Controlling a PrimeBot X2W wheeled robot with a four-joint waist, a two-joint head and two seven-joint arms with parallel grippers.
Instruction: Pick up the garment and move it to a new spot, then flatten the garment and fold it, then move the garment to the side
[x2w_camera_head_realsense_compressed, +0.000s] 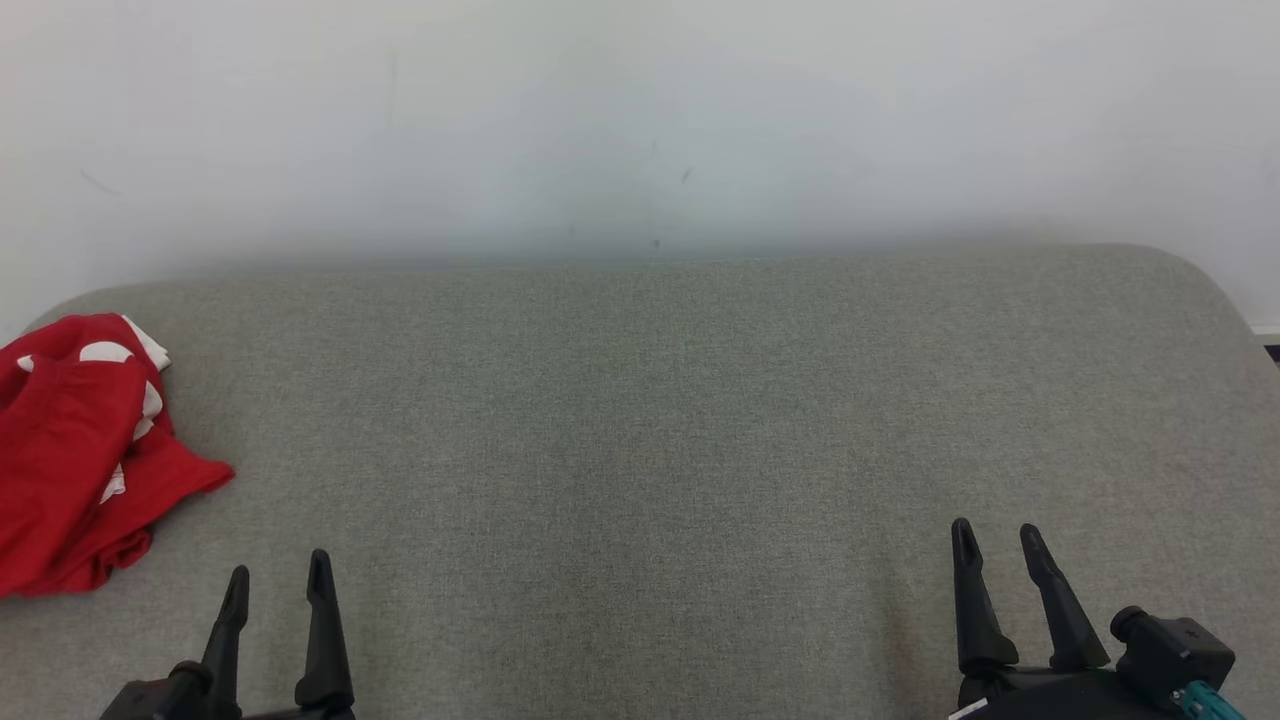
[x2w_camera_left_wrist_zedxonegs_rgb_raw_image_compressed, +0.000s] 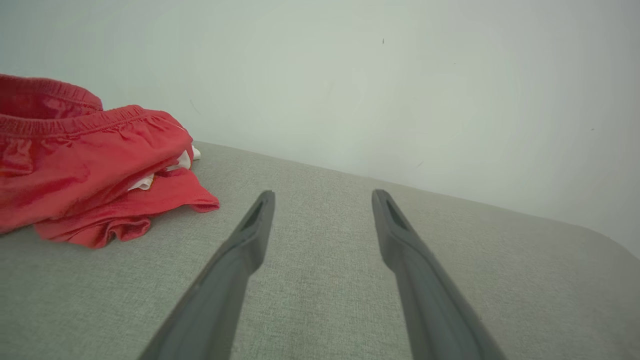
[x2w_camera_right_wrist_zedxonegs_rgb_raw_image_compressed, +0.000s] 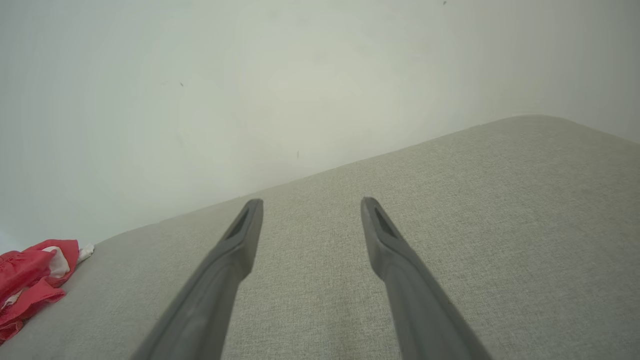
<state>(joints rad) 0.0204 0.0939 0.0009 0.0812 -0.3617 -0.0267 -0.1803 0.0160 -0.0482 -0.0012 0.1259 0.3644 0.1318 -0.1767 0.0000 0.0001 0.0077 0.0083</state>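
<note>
Left hand sits at the lower left of the head view with its two dark fingers spread apart and nothing between them, pointing across the grey fabric-covered worktop toward the pale wall behind it. The right hand is at the lower right, likewise open and empty, its fingers leaning slightly to the left; a teal fitting shows on the black wrist block beside it. The garment, red with white patches, lies crumpled in a loose heap at the far left of the worktop, partly cut off by the edge of the head view. It is near the left hand, ahead of it and off to its left, without touching it, and well apart from the right hand. In the left wrist view a gathered elastic band runs along the top of the heap, and a red corner of cloth trails out onto the grey fabric close to the left fingertip. In the right wrist view the heap shows small at the lower left, near the wall.
</note>
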